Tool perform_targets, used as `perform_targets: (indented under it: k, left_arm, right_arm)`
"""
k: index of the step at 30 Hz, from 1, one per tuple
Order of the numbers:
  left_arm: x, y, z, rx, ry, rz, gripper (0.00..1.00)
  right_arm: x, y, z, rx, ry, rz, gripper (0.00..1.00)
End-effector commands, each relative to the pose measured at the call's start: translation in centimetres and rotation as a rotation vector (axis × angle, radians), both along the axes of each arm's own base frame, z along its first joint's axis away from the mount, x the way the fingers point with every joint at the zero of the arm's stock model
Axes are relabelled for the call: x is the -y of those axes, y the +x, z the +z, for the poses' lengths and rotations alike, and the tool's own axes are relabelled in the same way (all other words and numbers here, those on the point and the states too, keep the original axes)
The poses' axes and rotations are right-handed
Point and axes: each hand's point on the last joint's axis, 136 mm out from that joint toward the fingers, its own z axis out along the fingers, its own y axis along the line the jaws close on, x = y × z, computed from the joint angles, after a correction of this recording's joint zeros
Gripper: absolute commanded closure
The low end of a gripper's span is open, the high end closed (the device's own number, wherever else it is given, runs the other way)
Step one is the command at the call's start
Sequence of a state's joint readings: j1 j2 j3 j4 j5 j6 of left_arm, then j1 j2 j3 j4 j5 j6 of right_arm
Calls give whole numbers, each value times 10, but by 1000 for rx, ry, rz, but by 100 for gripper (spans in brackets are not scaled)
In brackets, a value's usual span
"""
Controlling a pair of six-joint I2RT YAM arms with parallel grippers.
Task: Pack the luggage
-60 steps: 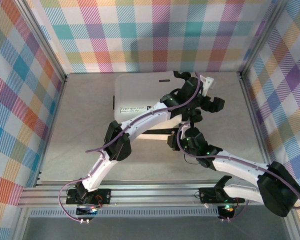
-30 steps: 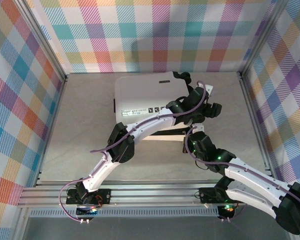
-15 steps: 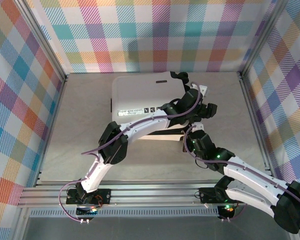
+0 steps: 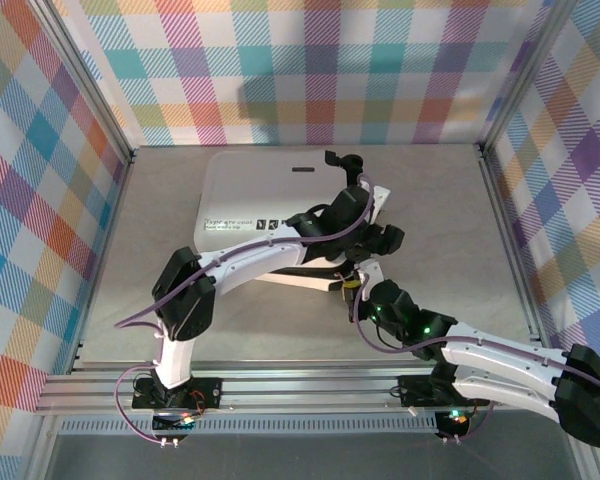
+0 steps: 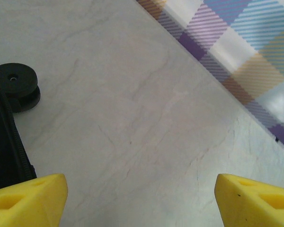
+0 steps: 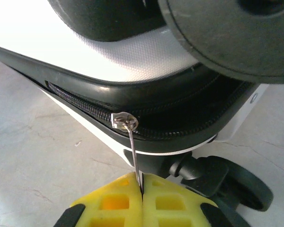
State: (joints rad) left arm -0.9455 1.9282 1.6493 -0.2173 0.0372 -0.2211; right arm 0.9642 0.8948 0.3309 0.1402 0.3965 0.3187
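Luggage lies flat at mid-back of the table, long axis roughly left-right, wheel end pointing right. Versus half a second ago the case sits further left, and both arms have followed it leftward.

Left wrist view: left gripper spread wide, nothing between its yellow fingers, hovering over bare table just beside a black wheel.

Right wrist view gives what the top view hides: right gripper pinched tight on the thin metal zipper pull, with the slider on the black zipper seam at the case's corner.
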Motion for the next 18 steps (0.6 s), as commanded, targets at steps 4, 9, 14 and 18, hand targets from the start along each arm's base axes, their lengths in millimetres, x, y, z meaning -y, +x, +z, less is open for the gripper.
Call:
perform_targets:
  k: [4,9,14,18]
  left_arm:
    - [-95,19,11,-1,129,180,18]
    - [-131,26,53,51,68,275,15]
    - [-162,23,80,102,67,359,12]
    - [-205,21,80,121,120,500,11]
  right_arm:
    - [57,24,-9,65,-143,-320,100]
    - [61,25,-5,88,-135,-338,100]
    - [50,24,-2,120,-131,-267,100]
    - [35,19,-1,115,-88,-181,100]
